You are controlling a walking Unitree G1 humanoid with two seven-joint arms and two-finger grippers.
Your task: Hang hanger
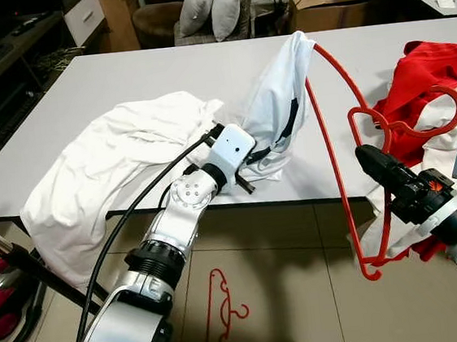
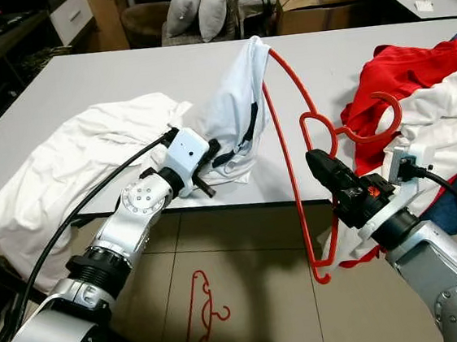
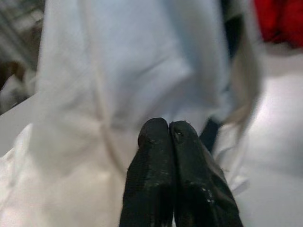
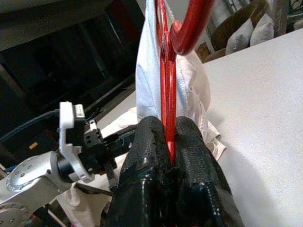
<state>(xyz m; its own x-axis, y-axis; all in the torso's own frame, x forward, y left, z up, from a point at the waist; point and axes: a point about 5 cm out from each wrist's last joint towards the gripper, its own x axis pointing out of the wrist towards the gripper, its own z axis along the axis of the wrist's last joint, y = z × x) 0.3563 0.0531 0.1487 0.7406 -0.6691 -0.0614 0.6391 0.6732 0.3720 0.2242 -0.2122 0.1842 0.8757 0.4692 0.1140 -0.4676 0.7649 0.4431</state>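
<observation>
A red hanger (image 1: 338,167) stands upright past the table's front edge, my right gripper (image 1: 372,162) shut on its neck just under the hook (image 1: 407,123). In the right wrist view the red wire (image 4: 165,94) runs between the two fingers. The hanger's upper arm is tucked inside a white shirt (image 1: 278,100) with black trim and lifts it off the table. My left wrist housing (image 1: 230,148) is pressed against the shirt's lower part, the fingers in front of the cloth. In the left wrist view the left gripper (image 3: 169,126) is shut, white cloth right in front of it.
The white table (image 1: 120,76) carries a heap of white cloth (image 1: 121,158) on the left and red (image 1: 423,77) and white garments on the right. A second red hanger (image 1: 223,310) lies on the tiled floor below. A pink vacuum (image 1: 1,297) stands at the left.
</observation>
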